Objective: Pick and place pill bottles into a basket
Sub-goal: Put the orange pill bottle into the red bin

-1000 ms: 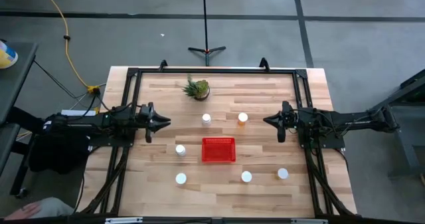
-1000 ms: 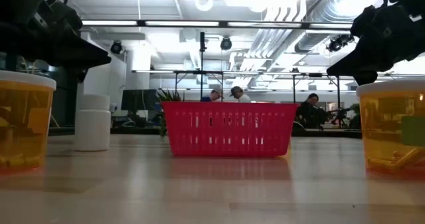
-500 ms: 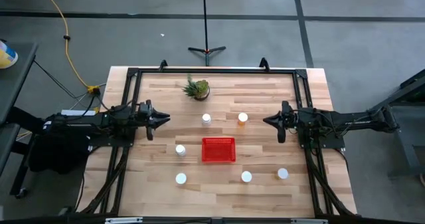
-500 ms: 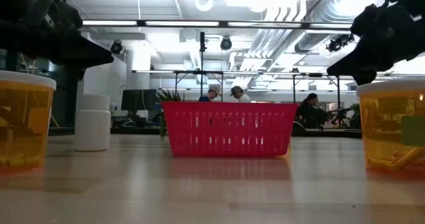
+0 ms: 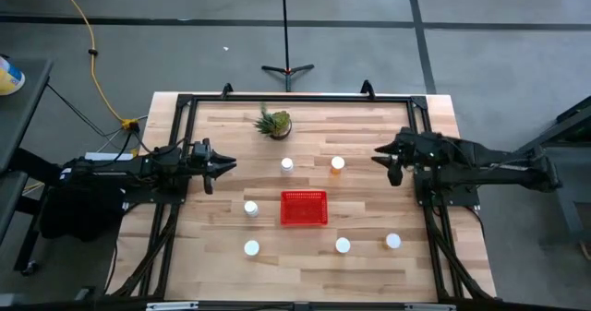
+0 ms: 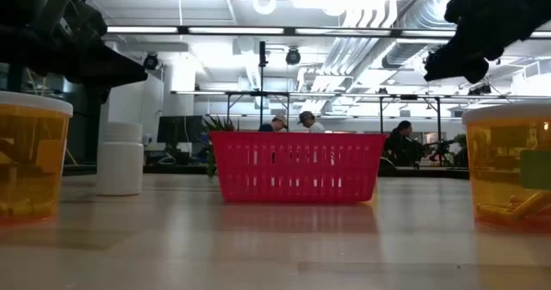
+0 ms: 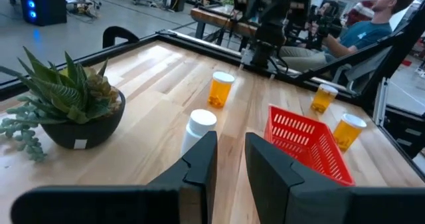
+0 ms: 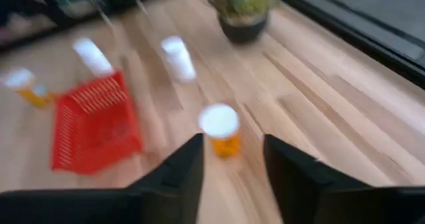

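Zero pill bottles placed: the red basket [image 5: 304,208] is seen empty mid-table.
Six bottles are left standing around it, the orange-bodied bottle [image 5: 337,164] nearest the right gripper [image 5: 382,162], the white bottle [image 5: 287,165] ahead of the left gripper [image 5: 224,166]. Both grippers are held off the table with fingers parted, nothing grasped. Open wood is left between bottles; the potted plant [image 5: 274,123] sits near the far edge.
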{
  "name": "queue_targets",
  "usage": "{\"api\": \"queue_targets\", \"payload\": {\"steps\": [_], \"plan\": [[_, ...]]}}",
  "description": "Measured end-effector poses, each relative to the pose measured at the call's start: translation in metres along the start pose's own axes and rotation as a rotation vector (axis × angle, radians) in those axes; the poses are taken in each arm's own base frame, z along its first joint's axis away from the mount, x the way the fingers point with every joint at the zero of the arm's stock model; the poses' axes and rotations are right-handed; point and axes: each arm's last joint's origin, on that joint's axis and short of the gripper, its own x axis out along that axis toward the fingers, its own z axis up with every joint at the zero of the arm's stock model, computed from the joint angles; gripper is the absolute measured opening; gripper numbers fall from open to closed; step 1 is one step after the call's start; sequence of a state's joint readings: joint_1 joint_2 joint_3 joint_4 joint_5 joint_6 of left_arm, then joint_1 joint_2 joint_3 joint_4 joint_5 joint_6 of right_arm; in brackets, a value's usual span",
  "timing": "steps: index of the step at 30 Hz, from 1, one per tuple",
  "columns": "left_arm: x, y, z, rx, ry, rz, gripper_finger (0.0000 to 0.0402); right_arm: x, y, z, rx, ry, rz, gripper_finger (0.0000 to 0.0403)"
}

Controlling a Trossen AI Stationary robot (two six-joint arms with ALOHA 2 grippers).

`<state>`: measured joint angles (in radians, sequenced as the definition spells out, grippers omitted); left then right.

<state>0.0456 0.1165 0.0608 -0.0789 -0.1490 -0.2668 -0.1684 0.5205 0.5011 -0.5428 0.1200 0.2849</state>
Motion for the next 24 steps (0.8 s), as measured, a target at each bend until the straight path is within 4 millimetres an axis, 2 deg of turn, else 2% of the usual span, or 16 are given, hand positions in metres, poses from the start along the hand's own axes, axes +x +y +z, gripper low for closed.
{"api": "queue_targets", "payload": {"steps": [4, 8, 15, 24], "plan": [[0.0, 0.0, -0.001, 0.002, 0.012, 0.003, 0.0115, 0.008, 0.0, 0.02, -0.042, 0.129, -0.041, 0.0233], [0.0, 0.0, -0.002, 0.002, 0.018, 0.005, 0.0115, 0.032, 0.003, 0.039, -0.095, 0.252, -0.019, 0.0266], [0.0, 0.001, -0.002, -0.001, 0.02, 0.005, 0.0115, 0.083, 0.008, 0.054, -0.182, 0.601, -0.009, 0.0273], [0.0, 0.001, -0.002, -0.001, 0.02, 0.005, 0.0115, 0.132, 0.019, 0.088, -0.277, 0.704, 0.051, 0.0273]]}}
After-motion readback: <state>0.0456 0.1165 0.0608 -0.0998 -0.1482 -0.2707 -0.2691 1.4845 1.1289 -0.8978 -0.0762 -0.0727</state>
